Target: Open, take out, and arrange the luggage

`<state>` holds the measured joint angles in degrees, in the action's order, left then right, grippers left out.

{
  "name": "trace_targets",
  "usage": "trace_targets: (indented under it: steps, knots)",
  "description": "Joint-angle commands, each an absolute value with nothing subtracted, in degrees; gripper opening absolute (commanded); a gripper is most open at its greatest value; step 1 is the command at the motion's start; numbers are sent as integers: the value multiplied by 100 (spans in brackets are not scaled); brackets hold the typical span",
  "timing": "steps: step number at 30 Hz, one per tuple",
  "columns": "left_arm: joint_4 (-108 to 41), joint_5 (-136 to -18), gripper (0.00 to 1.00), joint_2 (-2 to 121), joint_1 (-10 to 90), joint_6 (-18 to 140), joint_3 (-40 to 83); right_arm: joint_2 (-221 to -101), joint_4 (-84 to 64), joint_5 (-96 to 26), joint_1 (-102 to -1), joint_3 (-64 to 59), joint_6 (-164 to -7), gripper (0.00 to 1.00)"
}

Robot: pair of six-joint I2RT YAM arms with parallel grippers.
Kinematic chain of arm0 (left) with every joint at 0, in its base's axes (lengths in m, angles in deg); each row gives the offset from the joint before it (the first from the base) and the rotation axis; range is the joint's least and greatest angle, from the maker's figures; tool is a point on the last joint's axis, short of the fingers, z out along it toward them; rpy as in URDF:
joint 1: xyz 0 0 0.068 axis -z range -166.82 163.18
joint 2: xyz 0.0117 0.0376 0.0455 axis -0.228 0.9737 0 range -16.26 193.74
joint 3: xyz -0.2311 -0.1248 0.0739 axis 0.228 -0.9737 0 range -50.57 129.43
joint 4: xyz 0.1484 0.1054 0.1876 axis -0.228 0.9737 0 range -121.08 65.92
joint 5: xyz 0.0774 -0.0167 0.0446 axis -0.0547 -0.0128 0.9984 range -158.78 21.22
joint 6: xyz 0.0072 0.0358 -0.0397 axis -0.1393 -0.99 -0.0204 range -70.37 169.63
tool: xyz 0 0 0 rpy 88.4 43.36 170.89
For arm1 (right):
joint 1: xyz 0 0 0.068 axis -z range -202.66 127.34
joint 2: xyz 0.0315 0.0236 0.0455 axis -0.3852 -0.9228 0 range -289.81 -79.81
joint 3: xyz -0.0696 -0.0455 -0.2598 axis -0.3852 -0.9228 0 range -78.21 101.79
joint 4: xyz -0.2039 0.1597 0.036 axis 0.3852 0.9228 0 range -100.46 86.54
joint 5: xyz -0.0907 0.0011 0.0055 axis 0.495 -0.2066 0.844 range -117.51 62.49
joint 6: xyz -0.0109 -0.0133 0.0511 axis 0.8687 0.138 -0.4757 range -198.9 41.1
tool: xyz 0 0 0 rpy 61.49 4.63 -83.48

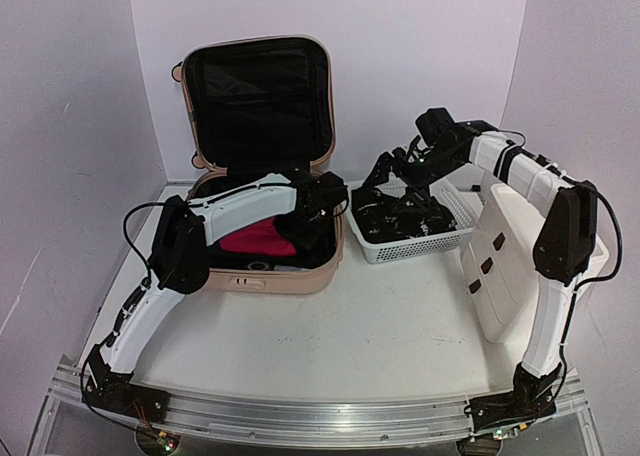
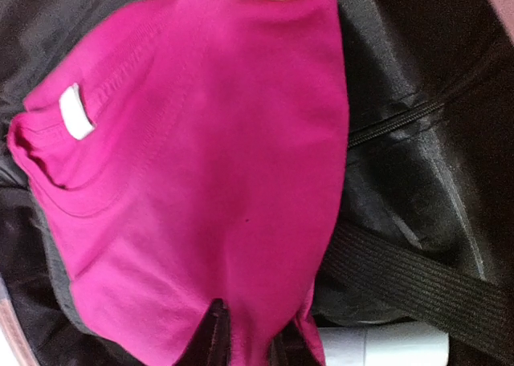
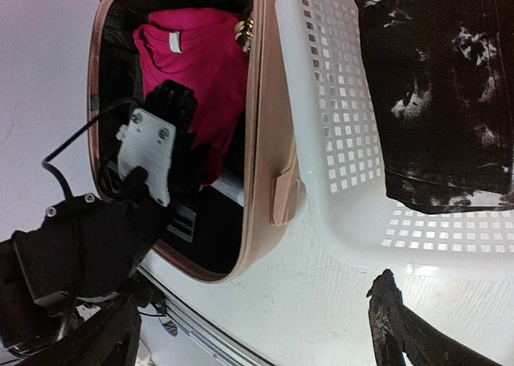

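Observation:
The luggage [image 1: 262, 273], a pale pink hard-shell suitcase, lies open at the back left of the table with its black-lined lid [image 1: 258, 96] standing upright. A magenta shirt [image 2: 201, 165] lies folded in its lower half, on the black lining, beside a black strap [image 2: 418, 278]. My left gripper [image 2: 245, 343] reaches down into the case and is shut on the near edge of the shirt, with fabric bunched between its fingers. My right gripper [image 1: 395, 181] hangs open over the white mesh basket [image 1: 412, 248], holding nothing. The right wrist view shows the suitcase rim [image 3: 261, 141] right next to the basket.
A black garment with white speckles [image 1: 405, 216] lies in the mesh basket. A white plastic drawer cabinet [image 1: 510, 256] stands upright at the right, under the right arm. White walls close in the table at the left, back and right.

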<state>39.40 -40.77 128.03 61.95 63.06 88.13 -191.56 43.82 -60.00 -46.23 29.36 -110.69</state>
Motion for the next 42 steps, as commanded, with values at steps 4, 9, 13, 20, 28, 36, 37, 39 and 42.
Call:
trace_targets:
  steps: [4, 9, 13, 20, 28, 36, 37, 39, 42]
  knots:
    - [3923, -4952, 5, 12397, 5868, 6442, 8921, -19520, 3219, -6101, -4808, 3266, -12616, 98]
    - [3915, -5447, 48, 12373, 5861, 6472, 8752, -19495, 3137, -6048, -4817, 3179, -12658, 98]
    - [3927, -5139, 83, 12387, 5969, 6439, 8570, -19381, 3129, -6109, -4822, 2961, -12606, 98]
    - [3959, -4097, 87, 12578, 6114, 6307, 8420, -19305, 3120, -6145, -4818, 2874, -12510, 97]
    - [3964, -3593, 70, 12678, 6127, 6153, 8465, -19360, 3120, -6118, -4818, 2965, -12503, 97]
    - [3947, -3856, 29, 12592, 6062, 6148, 8673, -19477, 3016, -6056, -4905, 3109, -12659, 96]
    - [3943, -3908, 24, 12548, 6053, 6156, 8694, -19492, 2936, -6044, -4917, 3120, -12751, 96]
    - [3933, -4052, 14, 12440, 6019, 6188, 8717, -19516, 2729, -5963, -4951, 3103, -13039, 96]
    - [3932, -4468, 1, 12234, 5895, 6318, 8647, -19574, 2105, -5850, -4967, 2931, -13816, 96]
